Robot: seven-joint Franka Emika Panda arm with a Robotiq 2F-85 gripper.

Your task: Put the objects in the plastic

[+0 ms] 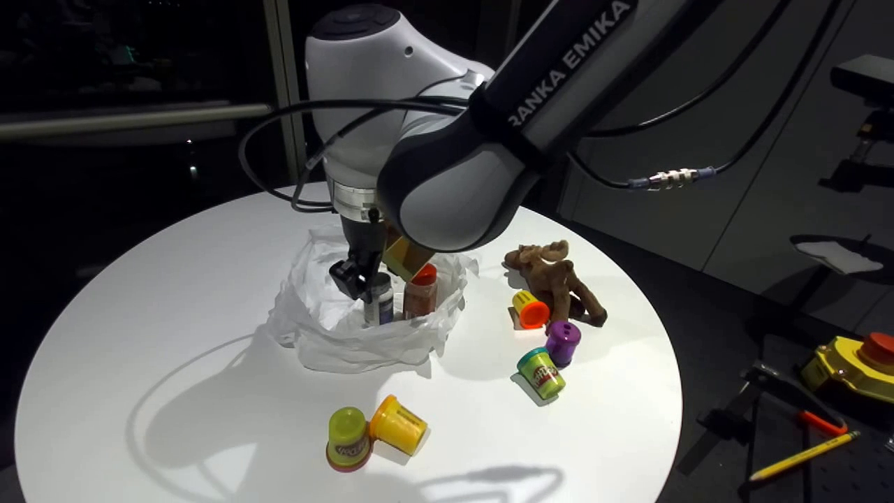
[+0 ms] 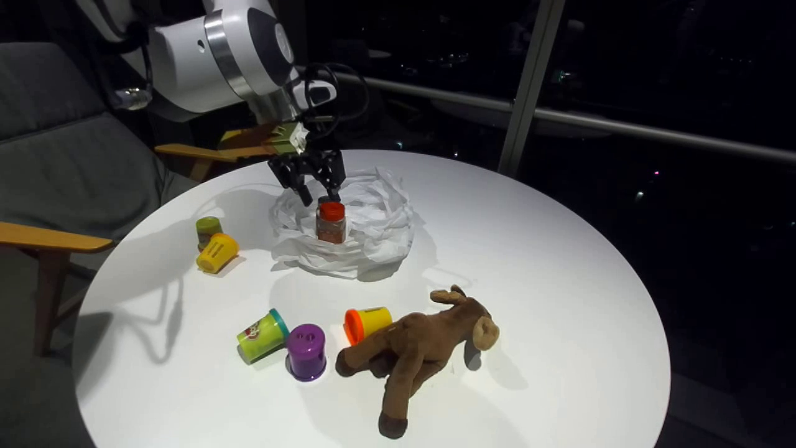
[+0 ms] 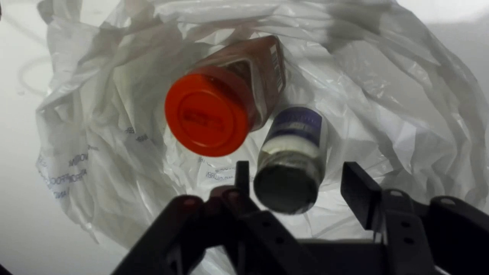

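A crumpled white plastic bag (image 1: pixel 356 353) lies open on the round table; it also shows in the wrist view (image 3: pixel 382 72). Inside stand a red-capped jar (image 3: pixel 208 114) and a dark-capped jar with a blue and white label (image 3: pixel 294 133). My gripper (image 3: pixel 297 183) is open above the bag, with its fingers on either side of the dark cap and apart from it. In an exterior view the gripper (image 2: pixel 319 195) is just above the jars. Outside the bag are a green tub (image 1: pixel 348 436), a yellow tub (image 1: pixel 398 425), and a brown plush moose (image 2: pixel 429 339).
Near the moose are a yellow tub with an orange lid (image 2: pixel 368 323), a purple container (image 2: pixel 306 351) and a green tub with a teal lid (image 2: pixel 262 336). A chair (image 2: pixel 56 239) stands beside the white table (image 2: pixel 547 298). Cables (image 1: pixel 335 105) hang from the arm.
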